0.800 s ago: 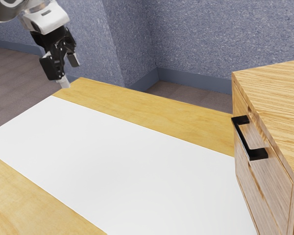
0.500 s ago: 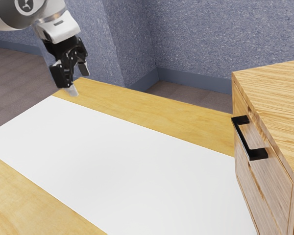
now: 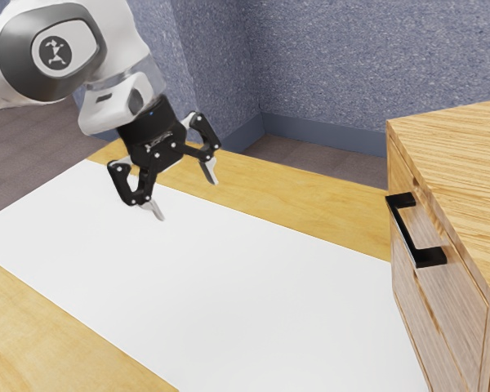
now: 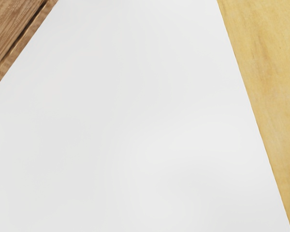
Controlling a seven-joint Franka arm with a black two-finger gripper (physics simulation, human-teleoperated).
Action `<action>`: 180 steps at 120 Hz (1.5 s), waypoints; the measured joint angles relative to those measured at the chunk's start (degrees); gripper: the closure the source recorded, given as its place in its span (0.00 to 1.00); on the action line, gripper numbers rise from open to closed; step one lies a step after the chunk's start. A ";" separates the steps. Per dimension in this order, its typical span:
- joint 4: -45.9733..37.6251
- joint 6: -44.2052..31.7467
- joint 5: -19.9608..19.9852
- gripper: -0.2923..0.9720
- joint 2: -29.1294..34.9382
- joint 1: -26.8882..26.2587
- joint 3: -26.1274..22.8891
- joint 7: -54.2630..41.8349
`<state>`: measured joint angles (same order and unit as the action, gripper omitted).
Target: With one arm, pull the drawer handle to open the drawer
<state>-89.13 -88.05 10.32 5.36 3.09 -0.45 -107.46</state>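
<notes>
Drawer handle [image 3: 403,233]: black squared bar, horizontal; pale wooden drawer front [image 3: 453,286] behind

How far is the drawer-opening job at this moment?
Nothing looks done yet: the drawer sits shut in the wooden cabinet. In hand: the claw hangs open above the white mat, well apart from the black handle. Left: reach the handle, grip it, pull the drawer out.

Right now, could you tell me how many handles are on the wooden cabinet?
1: a black handle on the front of the cabinet, near its top, at the exterior view's right. Its lower part is cut off, so another may be hidden.
</notes>
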 joint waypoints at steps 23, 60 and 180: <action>-1.65 -5.75 4.58 0.23 2.14 -3.81 -1.42 -12.92; -1.50 -13.81 6.21 0.23 0.29 -10.43 -2.29 -23.96; -2.70 -27.15 17.63 0.66 -6.97 -18.39 -2.65 -29.38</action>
<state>-91.83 -115.20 27.95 -1.61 -15.30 -3.10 -136.84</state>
